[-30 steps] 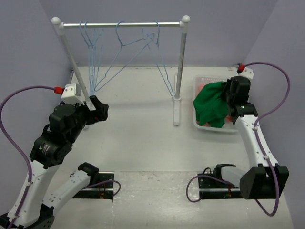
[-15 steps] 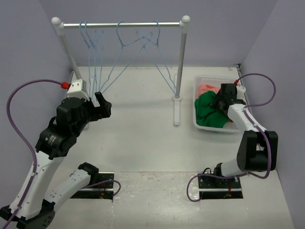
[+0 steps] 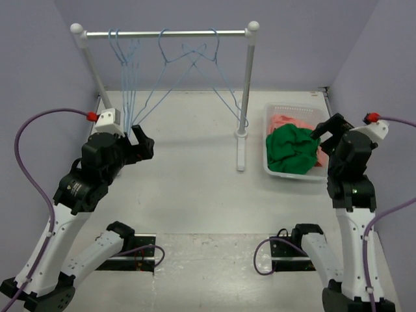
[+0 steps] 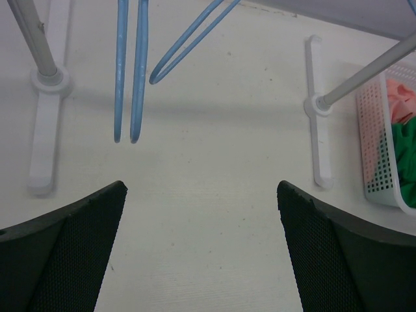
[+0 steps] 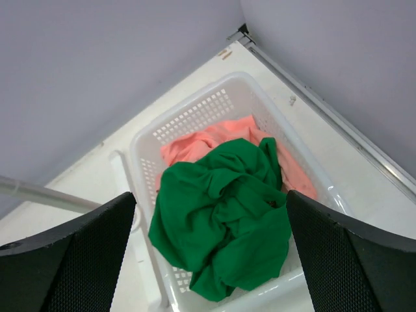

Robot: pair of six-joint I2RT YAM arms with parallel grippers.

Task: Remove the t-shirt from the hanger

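Lab robot test cell: plain lilac partition walls (image 3: 32,65) box in a white table (image 3: 188,182). A small clothes rail (image 3: 166,32) stands ahead of the left claw (image 3: 144,143). Purple cables (image 3: 26,169) feed the bolted-down arms (image 3: 71,188).

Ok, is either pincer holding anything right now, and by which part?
Nothing is held. The left pincer and the right pincer both stand open and empty; the t-shirt lies crumpled in the basket, touched by neither.

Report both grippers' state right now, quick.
Left gripper: open, holding nothing.
Right gripper: open, holding nothing; the dark green cloth t-shirt lies in the white plastic basket.
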